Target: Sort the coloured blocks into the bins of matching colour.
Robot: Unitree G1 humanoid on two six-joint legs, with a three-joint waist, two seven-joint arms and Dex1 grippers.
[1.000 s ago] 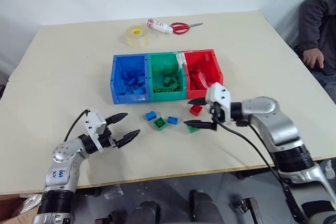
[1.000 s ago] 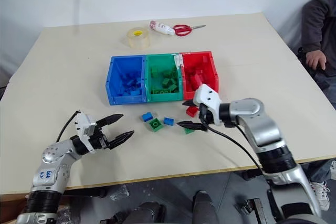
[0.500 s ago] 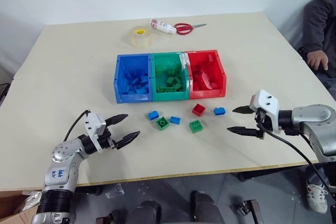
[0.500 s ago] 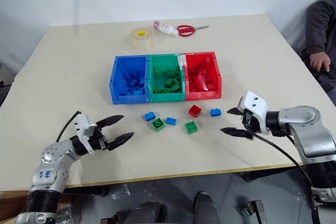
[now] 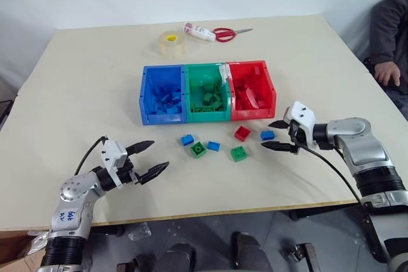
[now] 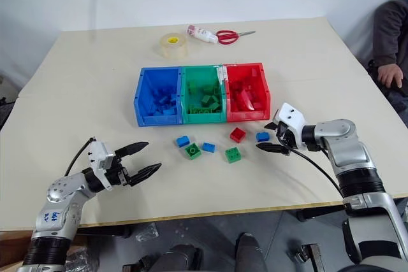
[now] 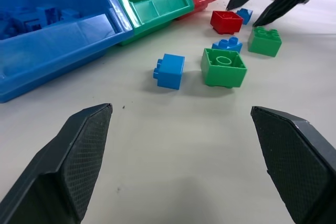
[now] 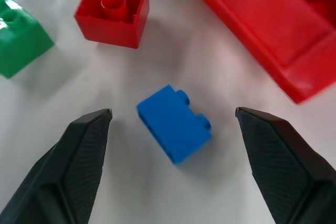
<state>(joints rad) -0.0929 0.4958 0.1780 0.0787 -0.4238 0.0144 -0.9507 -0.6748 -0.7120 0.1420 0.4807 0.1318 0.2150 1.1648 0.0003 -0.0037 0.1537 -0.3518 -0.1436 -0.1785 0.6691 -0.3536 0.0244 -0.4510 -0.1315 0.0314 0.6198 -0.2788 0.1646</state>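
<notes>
Step in hand, as I read it: the right hand [image 6: 269, 137] is lining up on the blue oblong block [image 8: 175, 123] lying on the counter [image 5: 83, 87], just in front of the red bin [image 5: 251, 90]. Its fingers are spread w/ the block sitting between them, not touching either tip – nothing is being pinched. The block is lying askew to the fingers, studs facing sideways.

The left hand [image 5: 146, 159] is hovering low over the near-left part of the counter, fingers spread wide & empty, well apart from any block.

Loose blocks on the counter in front of the bins [image 6: 202, 93]: a red square block [image 5: 241, 133] near the blue oblong one, a green block [image 5: 238, 153] a bit nearer the robot, then a small blue block [image 5: 213, 146], a green square block [image 5: 197, 150] and another blue block [image 5: 186, 139] further left. All 3 bins – blue, green, red, in a row – are already holding bricks of their own colour.

Next move prob. calls for: lowering the right hand so the tips are straddling the blue oblong block, pressing them onto its flat sides, lifting, then carrying it across to the blue bin [image 5: 162, 93] at the far left end of the row. Risk: the askew block may be twisting out as the fingers come together.
</notes>
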